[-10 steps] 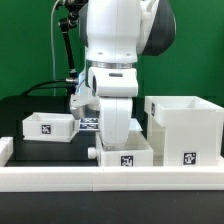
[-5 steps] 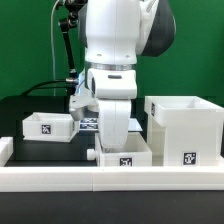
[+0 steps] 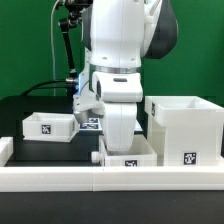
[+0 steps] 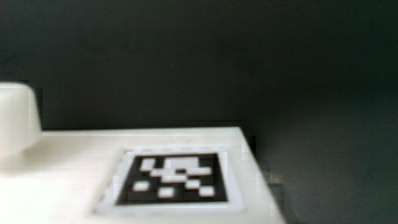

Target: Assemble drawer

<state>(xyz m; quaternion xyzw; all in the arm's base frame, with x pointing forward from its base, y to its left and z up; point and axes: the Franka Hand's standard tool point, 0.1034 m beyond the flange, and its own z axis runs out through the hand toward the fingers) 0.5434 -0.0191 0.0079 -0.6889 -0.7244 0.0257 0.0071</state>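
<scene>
The tall white casing (image 3: 185,130) stands at the exterior view's right, open at the top, with a tag on its front. One small tray (image 3: 128,157) sits at the front centre, its tag facing the camera. My gripper (image 3: 123,144) reaches down into or just behind this tray; its fingertips are hidden by the tray wall, so I cannot tell how the jaws stand. The second tray (image 3: 48,125) lies at the exterior view's left. The wrist view shows a white tray surface (image 4: 71,150) with a tag (image 4: 178,178) close below, and no fingers.
A long low white rail (image 3: 60,180) runs along the front of the black table. The marker board (image 3: 88,123) lies behind the arm. A black cable stand (image 3: 68,40) rises at the back.
The arm has shifted toward the exterior view's right and slightly down. The centre tray has moved a little with it, toward the casing.
</scene>
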